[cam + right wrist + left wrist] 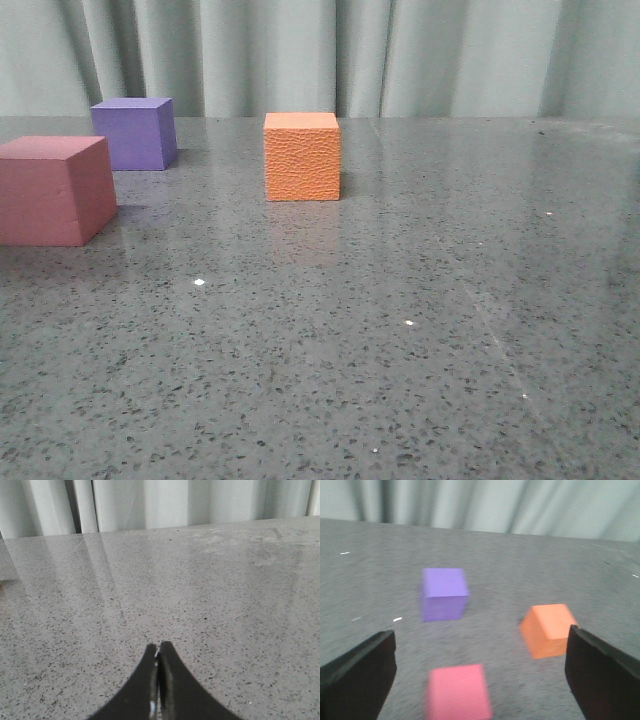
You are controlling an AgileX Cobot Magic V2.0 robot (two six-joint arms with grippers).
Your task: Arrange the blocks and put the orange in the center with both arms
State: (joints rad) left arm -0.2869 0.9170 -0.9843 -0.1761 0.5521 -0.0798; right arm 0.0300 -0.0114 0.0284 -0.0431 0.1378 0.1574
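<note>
Pink block (459, 692) blurred, perhaps between left hand (480, 672) fingers (360, 675)

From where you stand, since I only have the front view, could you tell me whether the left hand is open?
Observer: Yes, the left hand is wide open, hovering with the pink cube between its fingers' line.
Operator: Thank you. And the right hand?
Observer: The right hand is shut, empty, over bare table.
Operator: Is anything near the left hand's fingers?
Observer: The orange cube sits just beside one finger in the left wrist view; the purple cube lies farther ahead.
</note>
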